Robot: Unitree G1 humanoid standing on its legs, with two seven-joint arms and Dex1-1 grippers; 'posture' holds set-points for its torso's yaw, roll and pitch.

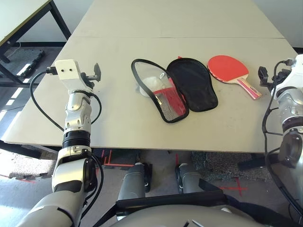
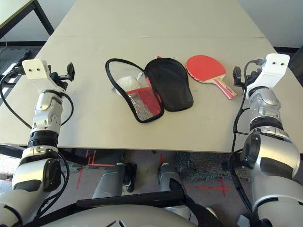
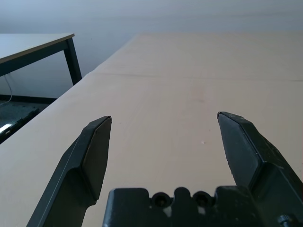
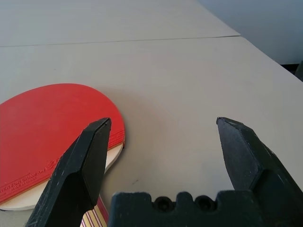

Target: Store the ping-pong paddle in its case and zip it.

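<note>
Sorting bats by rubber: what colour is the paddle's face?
Red, clearest in the right wrist view: the ping-pong paddle.

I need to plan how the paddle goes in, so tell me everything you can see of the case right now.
The case lies unzipped and spread flat near the middle of the table. Its right flap shows a black fabric lining, paddle-shaped. The left half is ringed by black zipper trim, with a red panel and grey-black mesh at its narrow near end and something soft and white lying inside its wide end. The ping-pong paddle lies just to its right, not clearly touching it. Neither tool touches it.
</note>
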